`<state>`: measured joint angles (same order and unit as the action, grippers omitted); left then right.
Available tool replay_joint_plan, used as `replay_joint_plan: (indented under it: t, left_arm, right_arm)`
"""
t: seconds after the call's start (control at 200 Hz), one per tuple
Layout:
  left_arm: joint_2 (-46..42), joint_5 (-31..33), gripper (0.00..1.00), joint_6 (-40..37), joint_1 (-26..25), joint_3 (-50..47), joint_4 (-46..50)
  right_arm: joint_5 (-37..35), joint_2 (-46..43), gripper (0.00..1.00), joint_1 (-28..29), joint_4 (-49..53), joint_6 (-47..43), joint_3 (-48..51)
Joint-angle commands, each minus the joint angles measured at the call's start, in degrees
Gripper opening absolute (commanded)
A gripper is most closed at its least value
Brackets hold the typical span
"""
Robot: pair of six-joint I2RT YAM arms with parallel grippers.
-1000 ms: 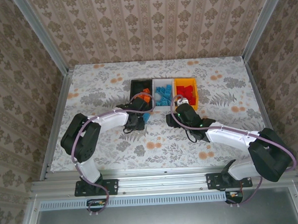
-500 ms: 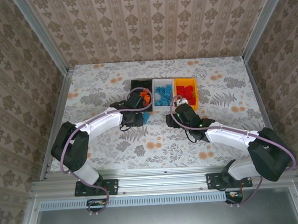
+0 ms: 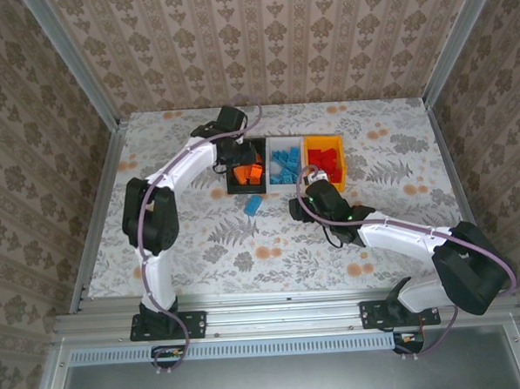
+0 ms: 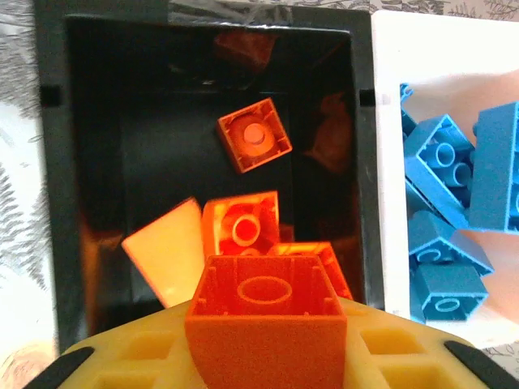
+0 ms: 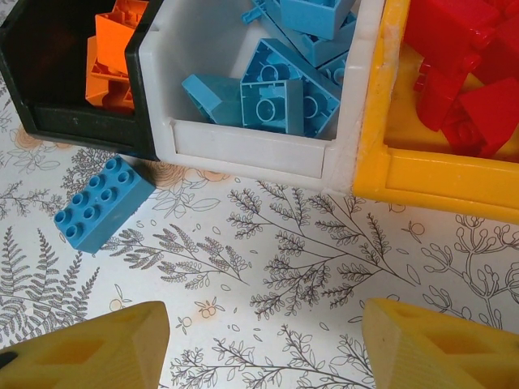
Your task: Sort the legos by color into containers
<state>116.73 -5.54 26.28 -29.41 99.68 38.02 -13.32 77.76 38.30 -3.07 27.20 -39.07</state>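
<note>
Left wrist view: my left gripper [image 4: 263, 361] pinches an orange brick [image 4: 263, 316] by its flat side walls, over the black bin [image 4: 57, 178] where other orange bricks [image 4: 253, 134] lie. I judge it light, rigid and slick, so the walls should grip better than the studs. The right wrist view adds a stray blue brick [image 5: 104, 203] on the table [image 5: 284, 267] just before that bin, with my right gripper [image 5: 259, 348] spread and empty near it.
</note>
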Motion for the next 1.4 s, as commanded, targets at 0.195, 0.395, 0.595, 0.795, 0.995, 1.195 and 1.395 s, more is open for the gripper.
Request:
replay_joint_plan:
  t: [0.195,0.395,0.595,0.795,0.995,1.195,1.395]
  left_arm:
    - [3.57,-2.94,0.60,-1.33,0.91,5.83,4.10]
    - [-2.96,-4.12,0.76,-1.42,0.93,6.58,5.17]
    - [-15.63,-1.62,1.00,-1.13,2.07,4.47,7.07]
    - [-26.74,-3.10,1.00,4.33,12.82,-8.18,4.64]
    - [-37.80,-10.19,1.00,13.20,25.17,-28.95,-14.24]
    - [-40.41,-8.44,1.00,11.24,27.33,-26.91,-10.18]
    - [-43.81,-8.17,1.00,11.94,26.49,-29.30,-12.97]
  right_arm:
    - [-0.82,1.20,0.66,0.43,0.87,-0.66,-2.06]
    - [-1.09,0.74,0.66,0.45,0.42,-0.86,-1.63]
    - [-2.10,5.99,0.68,3.52,-1.73,1.05,-2.39]
    - [-8.53,18.21,0.74,11.74,9.77,3.03,-18.36]
    - [-11.83,31.00,0.81,12.40,17.58,14.38,-32.02]
    - [-14.85,41.10,0.81,13.77,27.30,24.07,-45.09]
    - [-19.42,45.60,0.79,14.59,30.82,29.41,-49.88]
